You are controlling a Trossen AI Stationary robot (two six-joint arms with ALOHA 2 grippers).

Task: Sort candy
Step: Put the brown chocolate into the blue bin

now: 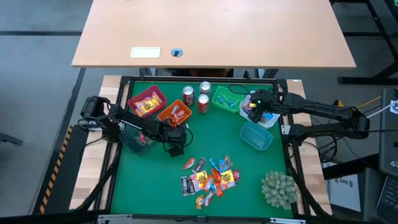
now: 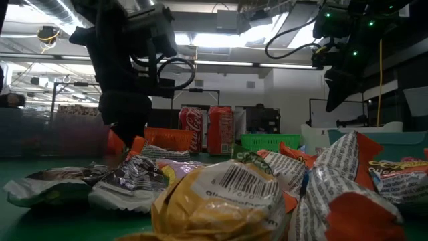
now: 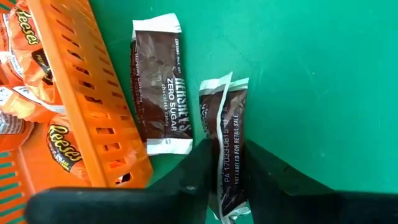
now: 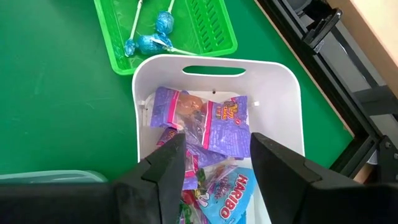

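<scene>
The candy lies in a loose pile [image 1: 208, 177] on the green mat. Two dark brown chocolate bars lie apart from it, by the orange basket [image 1: 174, 113]. One bar [image 3: 160, 87] lies flat along the basket's wall. My left gripper [image 3: 227, 171] is shut on the other bar [image 3: 225, 124] and points steeply down; in the high view it [image 1: 176, 148] is just on the near side of the basket. My right gripper [image 4: 217, 168] hangs open over the white basket [image 4: 280, 93] of purple and blue packs, holding nothing. My left gripper pinches the dark bar by its two long edges [image 3: 229, 163], toward one end, between its two fingers [image 3: 200, 163]. The fingers come from above at a steep slant and lie across the bar. The wrapper is squeezed narrow there, and the bar's free end [image 3: 222, 90] lies on the mat.
A red basket [image 1: 147, 101] stands left of the orange one. Red soda cans [image 1: 203, 102] stand at the back middle. A green basket [image 4: 211, 31] holds blue lollipops [image 4: 155, 37]. A clear blue tub [image 1: 256, 135] and a spiky plant ball [image 1: 278, 188] are on the right.
</scene>
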